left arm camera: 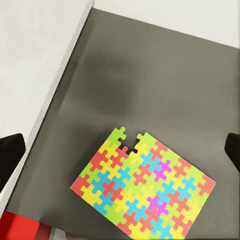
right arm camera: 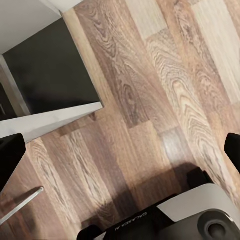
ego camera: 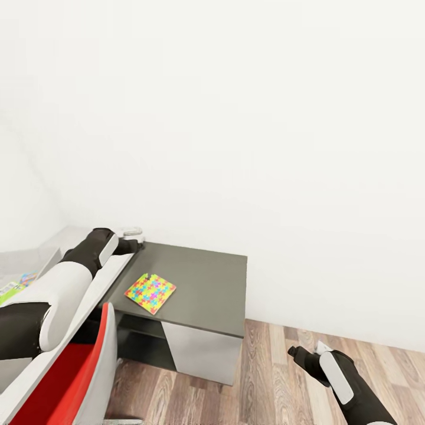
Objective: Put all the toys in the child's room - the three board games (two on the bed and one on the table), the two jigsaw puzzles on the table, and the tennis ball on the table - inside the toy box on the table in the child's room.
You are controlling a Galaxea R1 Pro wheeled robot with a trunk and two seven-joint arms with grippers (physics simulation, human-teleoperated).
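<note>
White wall behind the dark grey counter (ego camera: 206, 277), where one jigsaw puzzle (ego camera: 150, 293) lies flat, corners toward 12 and 6 o'clock. Left gripper (left arm camera: 120, 145) hovers above it, jaws spread; right gripper (right arm camera: 120, 150) over wood floor (right arm camera: 165, 90), jaws spread.

Multicoloured jigsaw puzzle (ego camera: 150, 293) on dark grey side desk (ego camera: 206, 277).

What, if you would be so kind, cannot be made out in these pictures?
- Left gripper, head view: fingers too small to judge.
- Flat multicoloured jigsaw puzzle, left wrist view: one corner cut off by the frame edge.
- Colourful flat item, head view: cut by the frame edge and the left arm.
</note>
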